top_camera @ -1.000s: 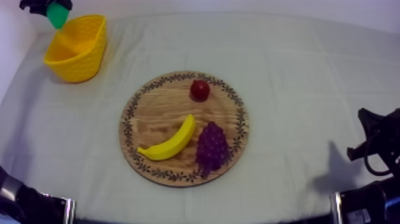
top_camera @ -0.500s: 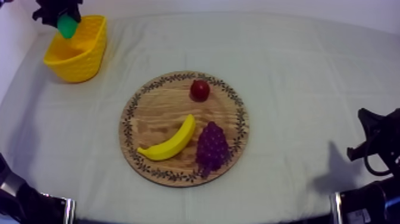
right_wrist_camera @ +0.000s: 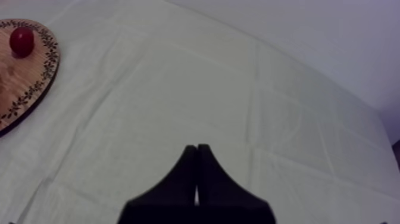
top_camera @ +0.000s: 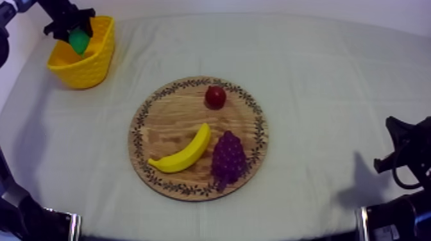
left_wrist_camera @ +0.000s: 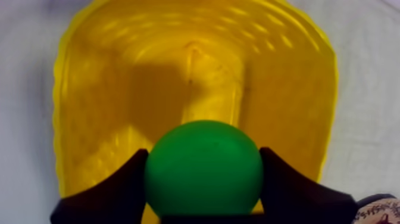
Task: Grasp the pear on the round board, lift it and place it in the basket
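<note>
The green pear [top_camera: 79, 41] hangs over the open mouth of the yellow basket [top_camera: 90, 67] at the table's far left. My left gripper [top_camera: 76, 35] is shut on it. From the left wrist camera the pear [left_wrist_camera: 203, 168] sits between both black fingers [left_wrist_camera: 113, 193], with the basket's inside [left_wrist_camera: 178, 77] straight below. The round wooden board [top_camera: 168, 125] lies mid-table. My right gripper [right_wrist_camera: 196, 173] is shut on nothing, a narrow wedge above bare cloth; in the top view it rests low at the right edge [top_camera: 401, 150].
On the board lie a banana [top_camera: 183, 152], a bunch of grapes [top_camera: 228, 157] and a small red fruit [top_camera: 215, 97]. The red fruit [right_wrist_camera: 22, 42] and the board's rim [right_wrist_camera: 44, 74] lie far off from my right gripper.
My left gripper has carried the pear rightward and down, from beyond the basket's far left rim to over its opening. The right arm has stayed put.
</note>
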